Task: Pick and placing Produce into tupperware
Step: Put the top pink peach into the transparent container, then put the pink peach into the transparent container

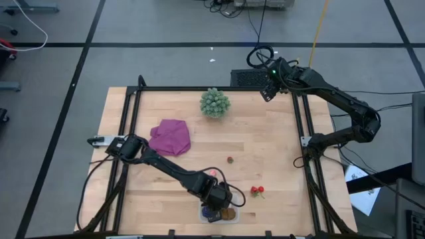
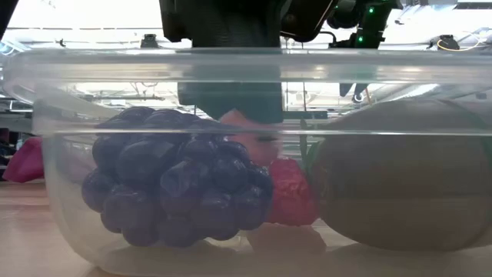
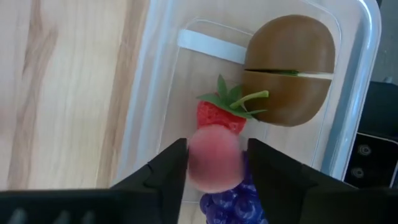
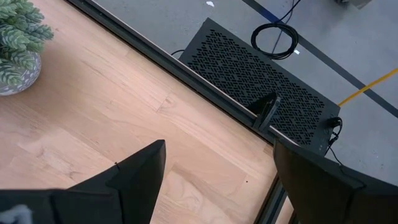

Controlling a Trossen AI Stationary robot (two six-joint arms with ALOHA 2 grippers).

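The clear tupperware (image 1: 202, 214) stands at the table's near edge. In it lie a brown kiwi (image 3: 289, 68), a purple grape cluster (image 2: 169, 185) and a red strawberry (image 3: 221, 115). My left gripper (image 3: 217, 165) points steeply down into the tub, fingers a little apart, with a pink berry (image 3: 214, 158) between them. In the low view the berry (image 2: 250, 135) lies on top of the grapes and the strawberry. Two red berries (image 1: 257, 191) and a small dark red one (image 1: 230, 159) lie loose on the wood. My right gripper (image 4: 217, 168) hangs open over the table's far right corner, holding nothing. My left gripper has a finger (image 3: 171, 171) close on either side of the pink berry, coming from above. Whether the fingers touch it, I cannot tell. The berry rests on the fruit below it inside the tub.
A pale green bushy ball (image 1: 214, 103) stands at the far middle, and a magenta cloth (image 1: 170, 137) lies left of centre. Black frame rails (image 1: 302, 133) run along the table's sides. Bare wood lies between the cloth and the loose berries.
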